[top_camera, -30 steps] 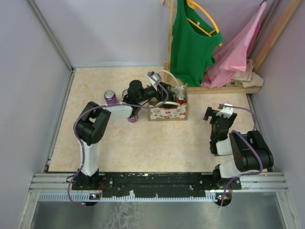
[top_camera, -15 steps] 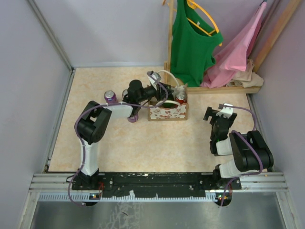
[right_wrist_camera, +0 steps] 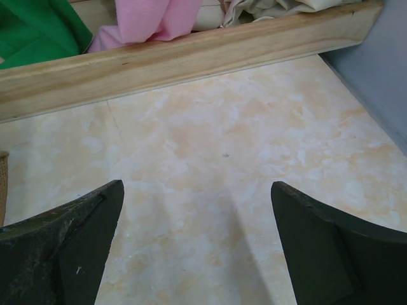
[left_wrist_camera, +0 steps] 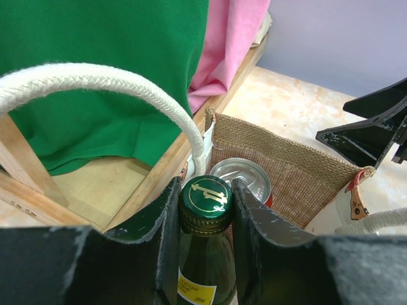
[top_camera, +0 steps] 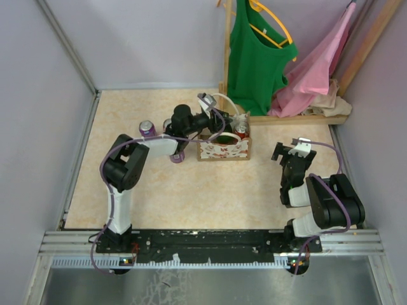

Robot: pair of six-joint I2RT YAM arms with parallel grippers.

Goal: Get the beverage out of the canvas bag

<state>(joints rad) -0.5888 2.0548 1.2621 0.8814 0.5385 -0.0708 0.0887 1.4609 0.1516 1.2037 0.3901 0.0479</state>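
Left wrist view has the left pincer (left_wrist_camera: 205,190) clenched on the capped neck of a green glass bottle (left_wrist_camera: 203,267), which stands upright inside the canvas bag (left_wrist_camera: 305,184), just beside a silver-topped can (left_wrist_camera: 245,176) and with a white rope handle (left_wrist_camera: 127,82) arching close by. Judged from that, the grasp is made but the beverage is not yet out: it still stands in the bag. The right pincer (right_wrist_camera: 197,241) hangs released over bare table, well apart from the bag and taking no part.
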